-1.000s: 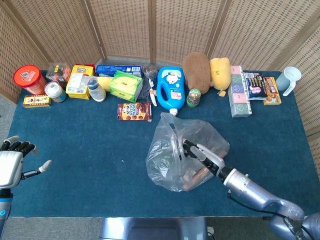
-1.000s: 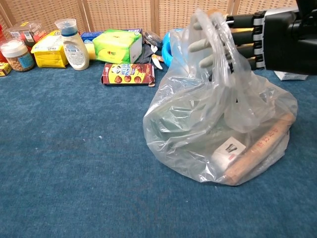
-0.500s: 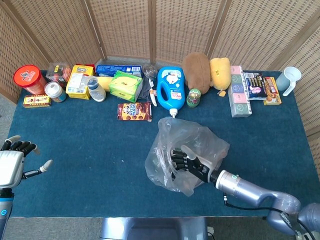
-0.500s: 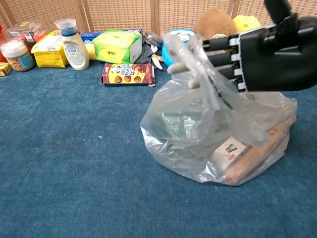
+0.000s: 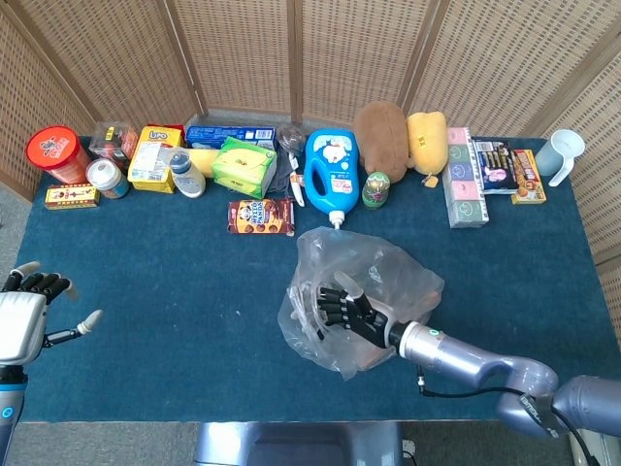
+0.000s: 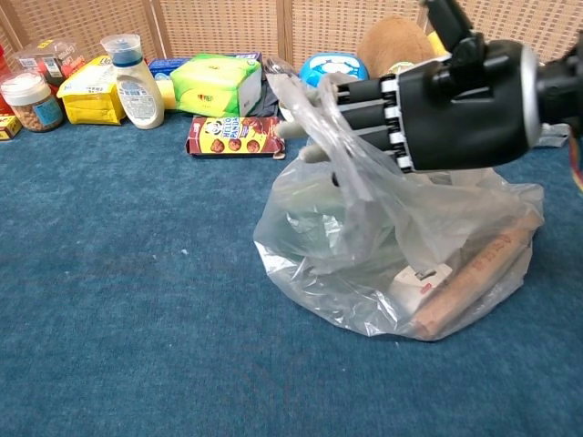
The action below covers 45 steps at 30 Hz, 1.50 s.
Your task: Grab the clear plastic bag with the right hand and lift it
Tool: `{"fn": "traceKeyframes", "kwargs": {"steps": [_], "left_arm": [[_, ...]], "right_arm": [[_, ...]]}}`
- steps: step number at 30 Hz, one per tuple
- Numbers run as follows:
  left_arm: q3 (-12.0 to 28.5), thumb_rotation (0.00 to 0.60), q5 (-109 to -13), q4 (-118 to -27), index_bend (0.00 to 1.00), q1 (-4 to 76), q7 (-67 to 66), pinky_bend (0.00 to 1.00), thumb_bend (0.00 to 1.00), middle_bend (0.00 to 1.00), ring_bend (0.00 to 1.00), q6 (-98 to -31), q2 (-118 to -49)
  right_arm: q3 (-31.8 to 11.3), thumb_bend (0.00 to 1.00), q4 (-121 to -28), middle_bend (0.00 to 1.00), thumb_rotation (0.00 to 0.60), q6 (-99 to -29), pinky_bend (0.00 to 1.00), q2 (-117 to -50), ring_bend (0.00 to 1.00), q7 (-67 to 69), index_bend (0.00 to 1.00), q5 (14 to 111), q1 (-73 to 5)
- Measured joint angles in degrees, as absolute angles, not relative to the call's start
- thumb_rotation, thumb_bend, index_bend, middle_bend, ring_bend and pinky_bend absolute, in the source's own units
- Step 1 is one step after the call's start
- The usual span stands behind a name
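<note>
On the near middle of the blue cloth-covered table (image 5: 175, 291), the clear crinkled plastic bag (image 6: 383, 264), with a small white box and a long brown roll-like item inside, rests with its bottom on the cloth. The black right hand (image 5: 351, 311) has slid leftward over the bag's top in the last second, turning so its palm faces the chest camera, and the loose handle strips that stood up tall a moment ago are now bunched lower, draped across the fingers (image 6: 364, 96). The fingers look extended with plastic hooked over them, but whether they are pinching the film or merely threaded under it cannot be told. The bag's outline has sagged and shifted slightly left, yet it has not left the table, so the lift appears not begun. At the near left edge the white left hand (image 5: 24, 316) hangs idle, fingers spread, holding nothing.
</note>
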State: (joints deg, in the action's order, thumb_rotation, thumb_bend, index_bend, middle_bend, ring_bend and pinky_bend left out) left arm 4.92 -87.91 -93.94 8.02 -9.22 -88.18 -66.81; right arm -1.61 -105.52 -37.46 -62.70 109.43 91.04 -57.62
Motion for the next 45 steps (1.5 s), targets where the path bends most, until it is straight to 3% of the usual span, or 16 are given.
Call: {"fn": "traceKeyframes", "kwargs": {"steps": [7,21,31,34,36,38,45], "left_arm": [[4.9,0.001,-88.0,-93.8,0.54,8.0,-9.1,0.21,0.16,0.50,0.43,-88.4,-66.8],[5.5,0.001,-89.2,-95.8,0.54,9.4,-11.2,0.21,0.16,0.50,0.43,-87.6,-65.7],[5.4,0.001,-88.9,-95.7,0.54,9.8,-11.1,0.21,0.16,0.50,0.43,-87.1,-66.2],[5.3,0.001,-89.0,-95.5,0.54,9.8,-11.0,0.21,0.16,0.50,0.43,-87.0,-66.3],[5.1,0.001,-89.0,-95.4,0.54,9.7,-10.9,0.21,0.16,0.50,0.43,-87.0,-66.5],[5.0,0.001,-88.9,-95.3,0.54,9.6,-10.7,0.21,0.16,0.50,0.43,-87.1,-66.6],[4.7,0.001,-88.8,-94.5,0.54,9.3,-10.0,0.21,0.16,0.50,0.43,-87.2,-67.0]], "right_arm": [[-3.4,0.18,-105.0,0.32,0.000,-35.8,0.48,-64.0,0.41,111.6,0.23,87.1,-58.3],[-7.5,0.22,-107.8,0.50,0.000,-28.2,0.69,-61.4,0.67,116.2,0.35,82.2,-58.6],[-11.6,0.26,-110.3,0.57,0.000,-25.0,0.78,-58.2,0.77,120.6,0.39,82.3,-58.0],[-12.8,0.28,-110.7,0.61,0.027,-24.1,0.81,-57.6,0.80,121.9,0.41,82.5,-58.1],[-13.7,0.31,-110.8,0.63,0.089,-23.2,0.83,-57.3,0.83,122.6,0.44,82.2,-58.2],[-14.4,0.33,-110.8,0.63,0.111,-22.7,0.84,-57.0,0.84,122.9,0.44,81.5,-58.2],[-16.9,0.51,-110.7,0.63,0.110,-22.3,0.83,-56.1,0.83,121.7,0.44,80.0,-56.4]]}}
